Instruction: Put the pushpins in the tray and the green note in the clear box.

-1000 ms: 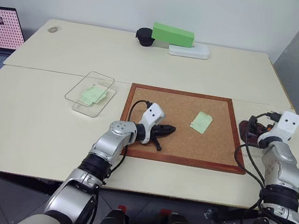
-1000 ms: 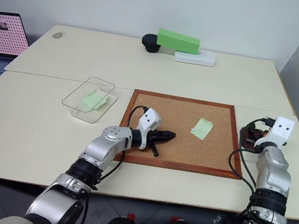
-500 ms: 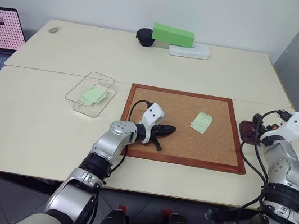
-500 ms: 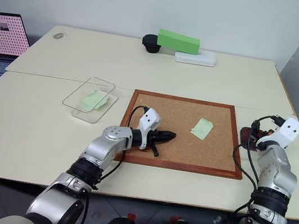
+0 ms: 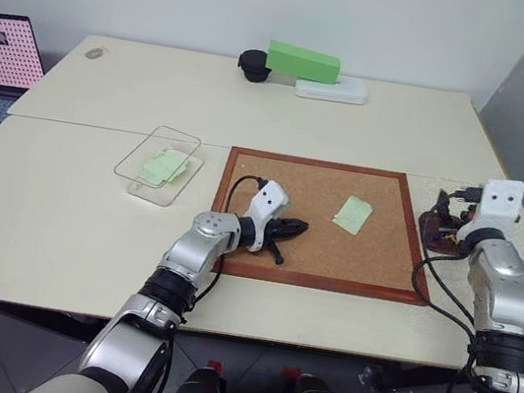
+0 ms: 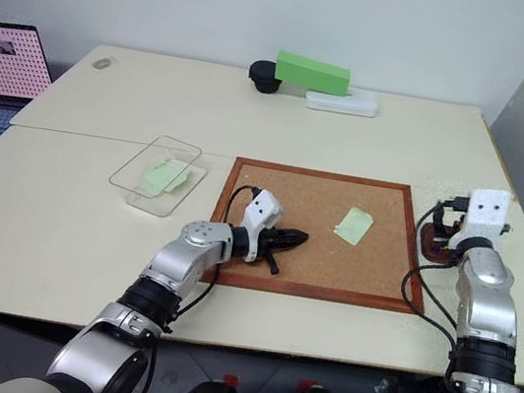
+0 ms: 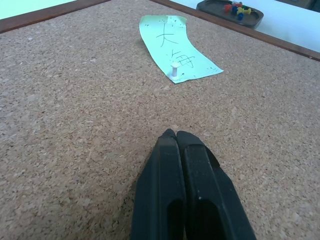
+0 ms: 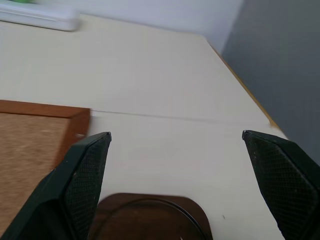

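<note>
Pushpins point(image 7: 238, 8) with red, yellow and blue heads lie in the dark oval tray point(image 7: 227, 12), which sits on the table point(image 5: 87, 229) just off the right edge of the corkboard point(image 5: 313, 254). We also see one white pin point(image 7: 175, 68) stuck through the green note point(image 5: 352, 214), which lies on the right half of the board with dark handwriting on it. A second pale green slip point(image 5: 163, 165) lies inside the clear box point(image 5: 156, 164), left of the board and apart from it.

Our left gripper point(image 7: 176, 136) rests low over the cork at the board's lower left part, its two black fingers pressed together with nothing between them, pointing toward the note; it has not shifted since a second ago. Our right gripper point(image 8: 175, 145) has changed: its wrist has lifted and rolled, and it now hangs above the tray with its fingers point(image 8: 82, 180) spread wide and empty. The tray's rim shows just below them in the right wrist view.

At the table's far edge we see a bright green block point(image 5: 303, 61) on a flat white box point(image 5: 331, 90), beside a black round object point(image 5: 254, 64). A laptop point(image 5: 0, 55) stands at the left.
</note>
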